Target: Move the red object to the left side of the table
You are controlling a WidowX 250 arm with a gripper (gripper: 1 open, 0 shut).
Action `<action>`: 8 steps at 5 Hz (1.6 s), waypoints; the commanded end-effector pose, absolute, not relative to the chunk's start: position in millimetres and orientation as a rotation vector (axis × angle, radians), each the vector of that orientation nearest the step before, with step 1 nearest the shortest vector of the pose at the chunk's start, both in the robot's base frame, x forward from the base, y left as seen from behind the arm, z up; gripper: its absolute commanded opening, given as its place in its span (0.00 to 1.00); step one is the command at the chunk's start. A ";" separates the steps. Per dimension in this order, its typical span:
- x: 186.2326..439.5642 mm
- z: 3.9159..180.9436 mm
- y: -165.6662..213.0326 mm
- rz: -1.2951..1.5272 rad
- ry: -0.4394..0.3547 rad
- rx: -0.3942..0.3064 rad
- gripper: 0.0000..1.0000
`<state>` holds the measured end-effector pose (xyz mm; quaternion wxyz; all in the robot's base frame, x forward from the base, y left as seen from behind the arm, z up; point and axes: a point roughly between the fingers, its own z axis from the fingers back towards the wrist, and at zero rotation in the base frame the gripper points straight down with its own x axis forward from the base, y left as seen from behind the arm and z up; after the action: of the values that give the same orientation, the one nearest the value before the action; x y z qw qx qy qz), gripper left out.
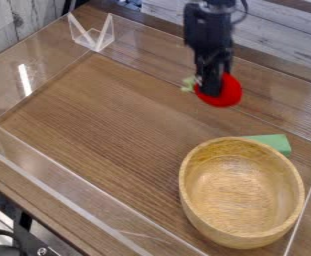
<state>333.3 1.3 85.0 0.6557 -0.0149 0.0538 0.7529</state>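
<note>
Single overhead-oblique view of a wood-grain table (104,130) edged by low clear acrylic walls (31,170). Positions are given relative to the wooden bowl (242,192), which sits on the tabletop at lower right.

Far up and to the left of the bowl, near the rear left corner, a small clear acrylic stand (91,33) rests upright on the table. The broad stretch of tabletop between this stand and the bowl shows only darker grain streaks.

Up and slightly left of the bowl, the black robot arm (209,25) descends from the top edge with its gripper (217,88) pointing straight down. The jaws are clenched on the red object (222,92), a small round toy fruit whose green leafy tuft (191,86) projects to the left of the fingers. The fruit hangs above the tabletop, well apart from the bowl's rim; whether its underside grazes the wood cannot be told.

Just beyond the bowl's upper right rim, a flat green rectangular piece (269,143) lies on the table, partly hidden by the rim.
</note>
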 end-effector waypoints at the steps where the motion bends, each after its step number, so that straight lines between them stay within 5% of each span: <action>1: 337.0 127.1 27.7 1.785 0.034 -0.122 0.00; 3: 308.3 141.4 98.6 1.886 0.017 -0.110 0.00; 6: 295.2 101.6 194.6 2.012 0.016 -0.072 0.00; 8: 307.3 75.8 216.9 2.016 0.035 -0.047 0.00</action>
<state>299.8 211.4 54.7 0.5308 -0.0097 0.0464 0.8462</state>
